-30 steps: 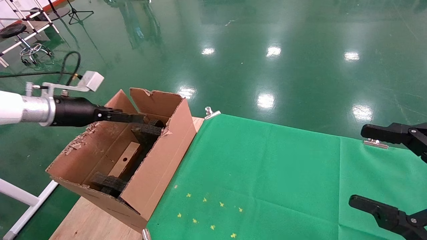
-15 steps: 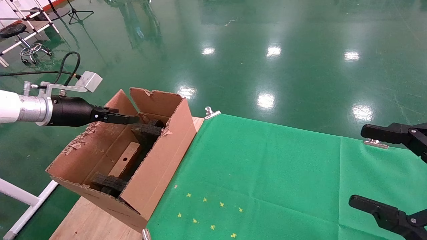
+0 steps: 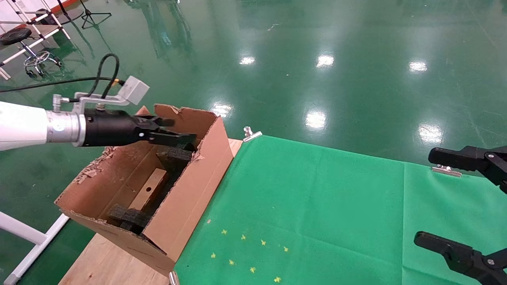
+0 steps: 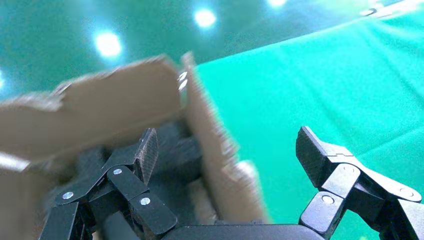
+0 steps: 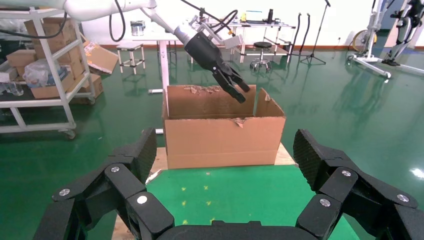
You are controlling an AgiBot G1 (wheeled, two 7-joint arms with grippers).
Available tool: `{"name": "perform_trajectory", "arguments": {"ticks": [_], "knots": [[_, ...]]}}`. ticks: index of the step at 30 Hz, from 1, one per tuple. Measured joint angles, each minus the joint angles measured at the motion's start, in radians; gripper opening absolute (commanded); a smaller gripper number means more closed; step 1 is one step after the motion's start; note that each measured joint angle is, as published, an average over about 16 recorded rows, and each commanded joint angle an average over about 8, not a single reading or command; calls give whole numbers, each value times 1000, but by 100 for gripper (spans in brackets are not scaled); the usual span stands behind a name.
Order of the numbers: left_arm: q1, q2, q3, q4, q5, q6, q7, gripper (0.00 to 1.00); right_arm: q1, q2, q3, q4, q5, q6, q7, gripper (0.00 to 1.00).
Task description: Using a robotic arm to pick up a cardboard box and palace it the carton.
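The carton (image 3: 190, 186) stands open at the table's left end, with ragged flaps and black foam inserts (image 3: 174, 156) inside. The slim cardboard box (image 3: 149, 189), with its round hole, lies inside it between the inserts. My left gripper (image 3: 180, 130) hovers open and empty over the carton's far end, above the rim. In the left wrist view the gripper (image 4: 227, 150) straddles the carton's wall (image 4: 210, 140). The right wrist view shows the carton (image 5: 222, 137) from the side, with the left gripper (image 5: 237, 90) above it. My right gripper (image 3: 439, 198) is parked open at the right edge.
A green cloth (image 3: 317, 206) with yellow marks (image 3: 245, 253) covers the table right of the carton, held by metal clips (image 3: 250, 133). Bare wood (image 3: 103, 261) shows under the carton. A white frame (image 3: 23, 237) stands below the table's left side. A shiny green floor lies beyond.
My left gripper drew back slightly to the left, then moved right and a little up over the carton's far end. The box and the right arm have not moved.
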Motion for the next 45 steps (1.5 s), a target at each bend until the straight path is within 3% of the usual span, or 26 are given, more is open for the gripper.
{"name": "perform_trajectory", "arguments": {"ticks": [45], "knots": [[537, -36, -345, -805, -592, 174, 178, 100, 0, 0, 0, 0, 0, 0, 0, 100]]}}
